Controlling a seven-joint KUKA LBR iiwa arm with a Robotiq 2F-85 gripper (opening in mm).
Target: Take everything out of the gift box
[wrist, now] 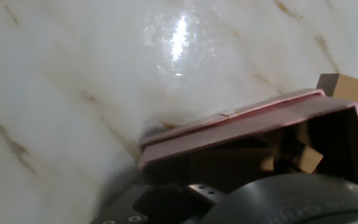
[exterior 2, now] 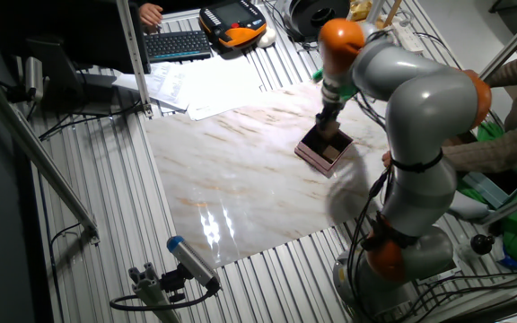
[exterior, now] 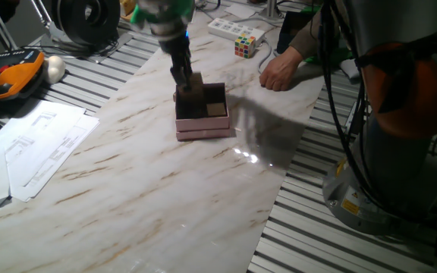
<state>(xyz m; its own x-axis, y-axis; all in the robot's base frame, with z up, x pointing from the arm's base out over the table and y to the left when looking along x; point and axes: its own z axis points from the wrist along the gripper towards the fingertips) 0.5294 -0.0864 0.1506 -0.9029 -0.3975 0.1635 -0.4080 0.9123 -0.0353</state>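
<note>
Arm reaches over the marble desk (exterior: pixel 150 189) from its right side; gripper (exterior: pixel 182 76) points down into the far-left corner of the gift box (exterior: pixel 203 130). Fingers lost in blur and shadow, so cannot tell how far apart they are, but they have hold of a wooden block.

Gift box sits near the middle of the desk, toward the far edge, well clear of both long edges. Pale pink walls, dark inside. One tan wooden block (exterior: pixel 217 109) shows inside against the right wall. Hand view: box (wrist: pixel 241 127) appears tilted, with tan blocks (wrist: pixel 307 158) bunched in the right part; a further block (wrist: pixel 344 89) lies on the marble just outside the box's far right corner.

Toward the far right corner of the desk: a multicoloured puzzle cube (exterior: pixel 245 45), then a person's hand (exterior: pixel 281 72) resting on the marble.
</note>
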